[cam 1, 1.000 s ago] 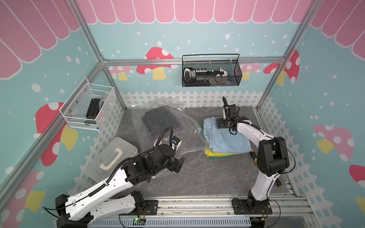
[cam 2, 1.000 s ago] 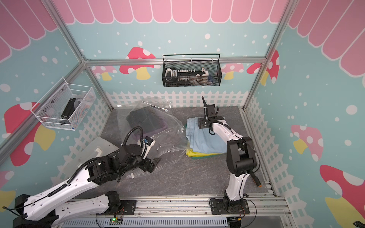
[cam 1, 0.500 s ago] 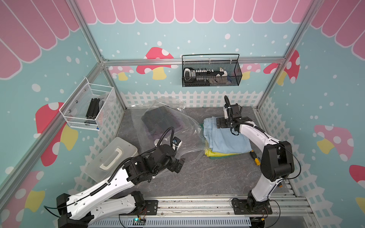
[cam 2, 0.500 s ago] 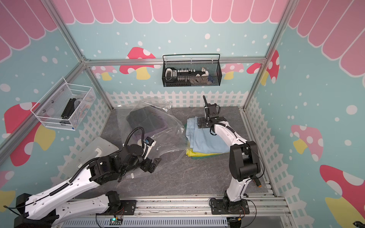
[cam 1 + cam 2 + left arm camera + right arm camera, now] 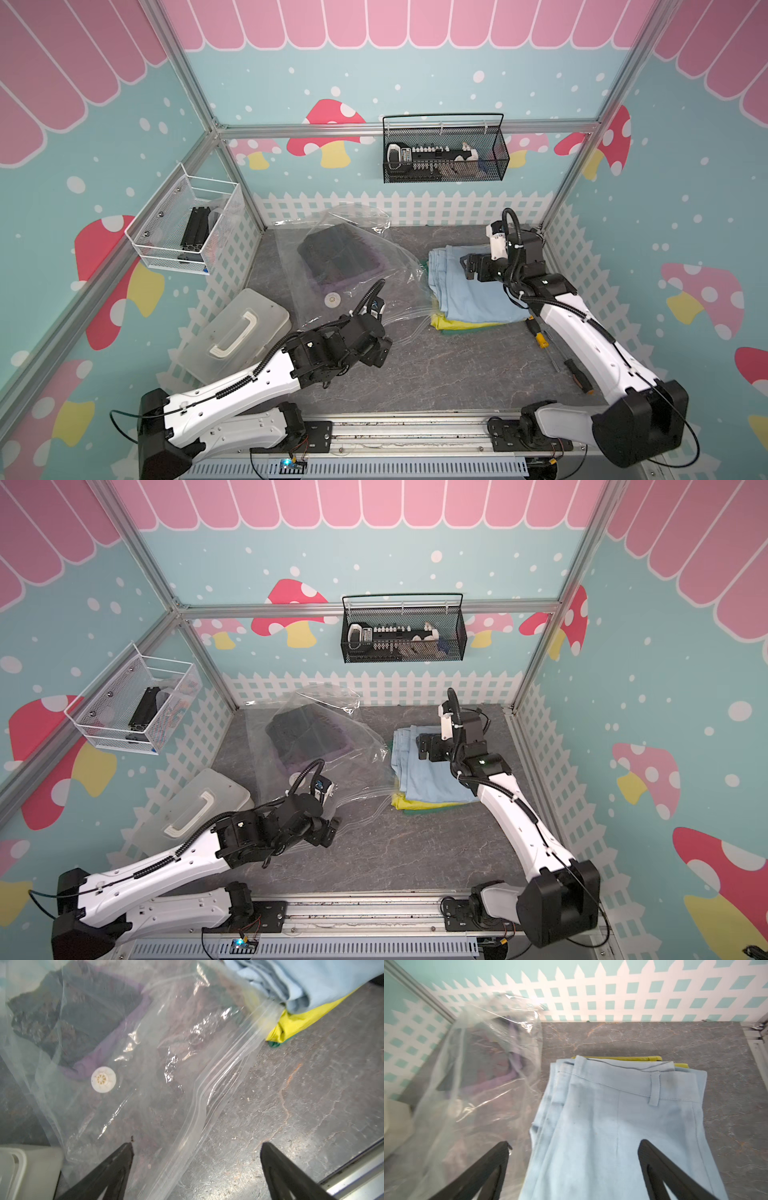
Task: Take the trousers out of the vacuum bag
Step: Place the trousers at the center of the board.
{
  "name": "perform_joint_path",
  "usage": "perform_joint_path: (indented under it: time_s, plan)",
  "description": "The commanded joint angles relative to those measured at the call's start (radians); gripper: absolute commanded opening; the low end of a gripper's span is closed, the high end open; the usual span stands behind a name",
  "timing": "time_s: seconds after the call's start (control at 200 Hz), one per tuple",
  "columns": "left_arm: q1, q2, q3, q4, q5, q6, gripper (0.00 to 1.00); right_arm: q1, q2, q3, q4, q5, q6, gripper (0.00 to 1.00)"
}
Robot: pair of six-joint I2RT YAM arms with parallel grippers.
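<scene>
The vacuum bag lies crumpled at the back left of the table, and dark and purple trousers are still folded inside it. Outside the bag, light blue trousers top a stack with yellow trousers and a green edge beneath. My left gripper is open and well above the bag's ridged zip edge, holding nothing. It appears in a top view at the bag's near corner. My right gripper hangs open over the light blue trousers, empty.
A translucent box with a white handle sits at the front left, beside my left arm. A yellow-handled screwdriver and a dark tool lie under my right arm. Wire baskets hang on the walls. A white valve sits on the bag.
My right arm's elbow has swung down toward the front right while its gripper stays over the light blue trousers. My left gripper has sunk slightly.
</scene>
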Motion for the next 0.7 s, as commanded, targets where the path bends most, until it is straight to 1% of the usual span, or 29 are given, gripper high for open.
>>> perform_joint_path:
  time_s: [0.0, 0.075, 0.13, 0.21, 0.295, 0.375, 0.52, 0.565, 0.625, 0.695]
  plan:
    - [-0.004, 0.015, -0.055, 0.042, -0.039, -0.102, 0.91, 0.005, -0.108, -0.084, 0.025, -0.186, 0.120, 0.98]
    - [-0.002, 0.025, -0.091, 0.085, -0.020, -0.126, 0.87, 0.007, -0.200, -0.192, 0.111, -0.300, 0.217, 0.97]
    - [0.006, 0.038, -0.112, 0.110, -0.009, -0.147, 0.85, 0.016, -0.259, -0.260, 0.155, -0.347, 0.270, 0.96]
    - [0.029, 0.060, -0.143, 0.148, 0.006, -0.171, 0.82, 0.029, -0.333, -0.333, 0.173, -0.390, 0.313, 0.96]
    - [0.055, 0.077, -0.172, 0.196, 0.041, -0.184, 0.81, 0.045, -0.397, -0.398, 0.200, -0.452, 0.340, 0.96]
    - [0.070, 0.086, -0.189, 0.244, 0.051, -0.185, 0.81, 0.062, -0.449, -0.442, 0.212, -0.482, 0.354, 0.95]
    - [0.110, 0.114, -0.191, 0.285, 0.068, -0.162, 0.80, 0.108, -0.491, -0.523, 0.280, -0.525, 0.401, 0.94]
    - [0.120, 0.121, -0.187, 0.291, 0.074, -0.149, 0.77, 0.135, -0.490, -0.545, 0.309, -0.524, 0.419, 0.94]
    - [0.129, 0.126, -0.178, 0.294, 0.079, -0.137, 0.69, 0.182, -0.484, -0.571, 0.342, -0.510, 0.431, 0.93]
    - [0.144, 0.128, -0.172, 0.298, 0.093, -0.127, 0.55, 0.255, -0.470, -0.595, 0.364, -0.469, 0.430, 0.93]
